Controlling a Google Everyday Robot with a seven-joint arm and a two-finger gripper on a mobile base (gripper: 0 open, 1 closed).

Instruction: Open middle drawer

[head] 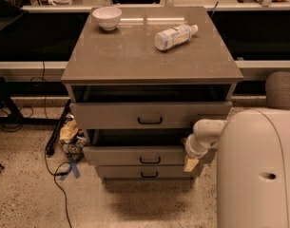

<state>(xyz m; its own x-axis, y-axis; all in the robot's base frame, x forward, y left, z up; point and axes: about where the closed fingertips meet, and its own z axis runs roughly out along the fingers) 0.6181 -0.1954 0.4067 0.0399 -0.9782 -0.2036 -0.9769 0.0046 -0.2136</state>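
At right end of middle drawer [130, 155] front: claw [190, 163], grip state cannot be told | middle drawer: second of three, front standing forward of lowest drawer [118, 172], dark gap above, black handle [149, 160] central | worktop [130, 56]: white bowl [107, 17], bottle [175, 36] lying on side.

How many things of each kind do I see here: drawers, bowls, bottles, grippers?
Drawers: 3 (top drawer, middle drawer, lowest drawer)
Bowl: 1
Bottle: 1
Gripper, at the middle drawer's right end: 1
Total: 6
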